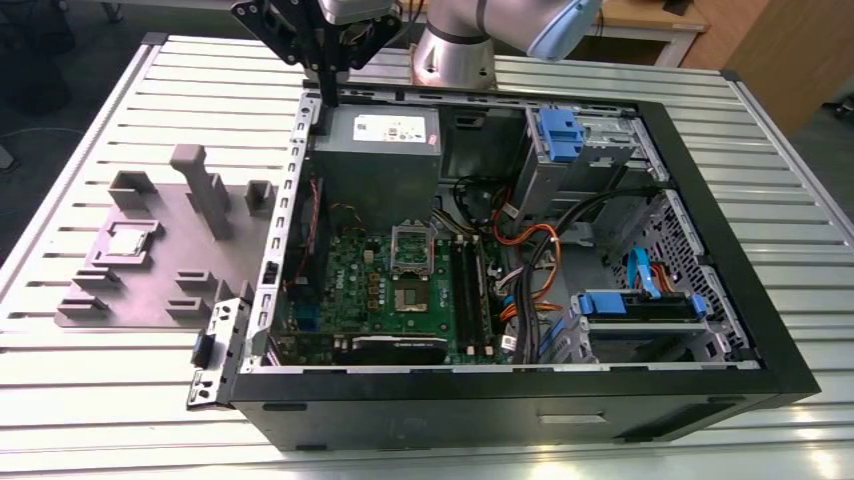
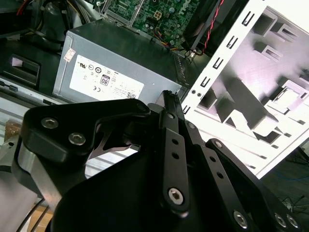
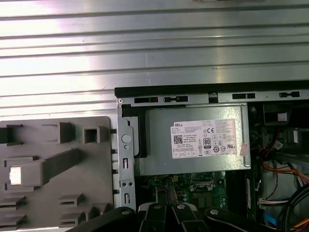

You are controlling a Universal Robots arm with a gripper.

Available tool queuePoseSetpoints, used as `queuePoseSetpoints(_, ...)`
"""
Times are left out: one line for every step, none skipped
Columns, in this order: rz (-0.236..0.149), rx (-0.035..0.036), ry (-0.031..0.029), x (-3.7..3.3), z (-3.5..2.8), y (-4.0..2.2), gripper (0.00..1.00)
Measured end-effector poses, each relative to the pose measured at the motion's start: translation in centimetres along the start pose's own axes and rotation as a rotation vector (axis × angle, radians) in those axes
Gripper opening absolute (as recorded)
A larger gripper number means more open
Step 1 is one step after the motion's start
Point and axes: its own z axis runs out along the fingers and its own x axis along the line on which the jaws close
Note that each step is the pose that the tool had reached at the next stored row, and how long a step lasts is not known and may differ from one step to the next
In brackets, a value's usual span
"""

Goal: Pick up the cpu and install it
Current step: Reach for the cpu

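Note:
The cpu [image 1: 130,241] is a small pale square chip lying in a holder on the grey fixture plate [image 1: 160,290], at the exterior view's left, outside the computer case. The first wrist view shows the cpu [image 3: 16,175] as a bright square on the same plate. My gripper [image 1: 324,86] hangs high over the case's back left corner, above the power supply, well apart from the cpu. Its black fingers [image 2: 170,104] lie together with nothing between them. The green motherboard [image 1: 380,295] lies inside the case, with its silver socket frame [image 1: 411,248] near the middle.
The open black computer case [image 1: 721,250] sits on a slatted metal table [image 1: 107,400]. Inside are a grey power supply [image 1: 378,150] with a white label, blue drive brackets [image 1: 561,130] and orange and blue cables [image 1: 534,290]. Grey blocks [image 1: 200,185] stand up from the fixture plate.

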Motion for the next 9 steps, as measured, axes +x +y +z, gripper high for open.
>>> queuePoseSetpoints(0.000, 0.0000, 0.0000, 0.00, 0.00, 0.00, 0.11)
queuePoseSetpoints(0.000, 0.0000, 0.0000, 0.01, 0.00, 0.00, 0.11)
queuePoseSetpoints(0.000, 0.0000, 0.0000, 0.04, 0.00, 0.00, 0.11)
queuePoseSetpoints(0.000, 0.0000, 0.0000, 0.07, 0.00, -0.01, 0.11)
queuePoseSetpoints(0.000, 0.0000, 0.0000, 0.11, -0.01, -0.01, 0.11)
queuePoseSetpoints(0.000, 0.0000, 0.0000, 0.14, -0.01, -0.01, 0.11)
queuePoseSetpoints(0.000, 0.0000, 0.0000, 0.19, -0.01, -0.02, 0.11)
queuePoseSetpoints(0.000, 0.0001, 0.0000, 0.24, -0.01, -0.02, 0.11)
queuePoseSetpoints(0.000, 0.0000, 0.0000, 0.30, -0.01, -0.02, 0.11)
